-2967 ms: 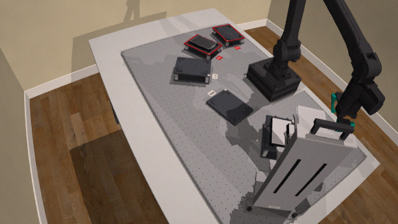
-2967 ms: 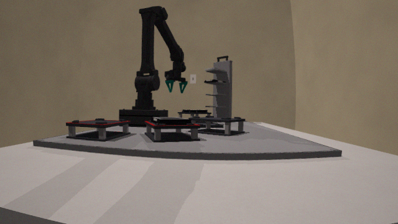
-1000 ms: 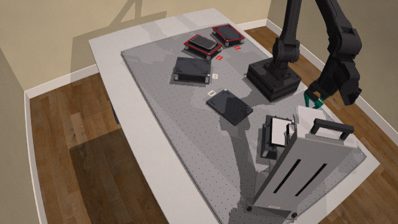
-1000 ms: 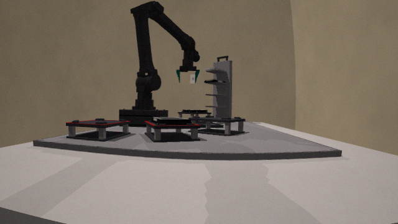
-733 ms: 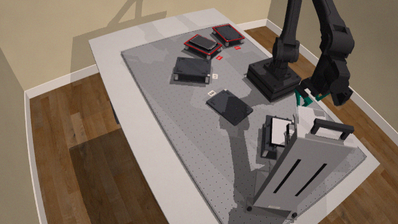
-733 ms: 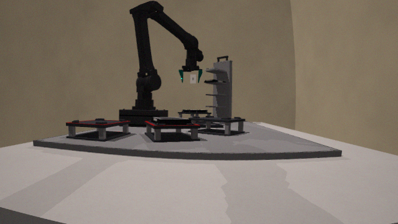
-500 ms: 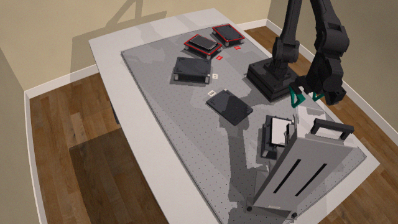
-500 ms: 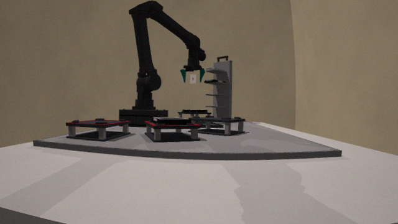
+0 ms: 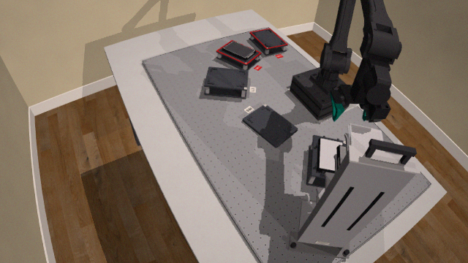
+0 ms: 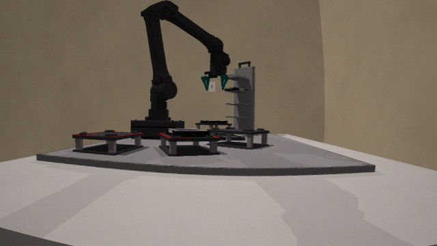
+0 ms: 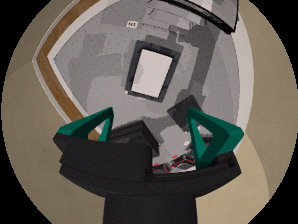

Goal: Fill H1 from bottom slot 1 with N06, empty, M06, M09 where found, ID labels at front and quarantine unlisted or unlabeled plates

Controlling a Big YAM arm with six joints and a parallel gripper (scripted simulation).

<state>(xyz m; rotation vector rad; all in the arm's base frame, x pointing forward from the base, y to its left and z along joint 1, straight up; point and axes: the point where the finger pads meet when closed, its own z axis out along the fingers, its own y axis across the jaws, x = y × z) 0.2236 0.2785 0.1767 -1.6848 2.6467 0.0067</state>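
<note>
beige walls and a wood floor frame the white table (image 9: 153,120) and its grey perforated deck (image 9: 219,153); start your reading at the gripper (image 10: 214,83), which hangs high over the deck with its green fingers spread to their widest and nothing between them, just in front of the upper shelves of the plate hotel H1 (image 10: 246,96). you have it pointed down and toward the hotel's open face, which reads as a look-and-approach pose rather than a grasp. below it, the landing nest (image 9: 315,161) at the foot of the hotel carries a plate with a pale top (image 9: 329,153), lying flat and waiting to be sorted. in the exterior view one dark plate (image 10: 235,89) sits on an upper shelf; which slot it is, and any label, is too small to tell. further out, a flat dark nest (image 9: 270,125) lies mid-deck, a raised dark nest (image 9: 226,81) stands beyond it, and two red-rimmed quarantine nests sit at the far end: the nearer one (image 9: 239,55) already holds a dark plate, the farther one (image 9: 268,39) looks free, kept apart so rejects stay off the working path. the arm's base (image 9: 311,95) stands between hotel and quarantine, within reach of both.
</note>
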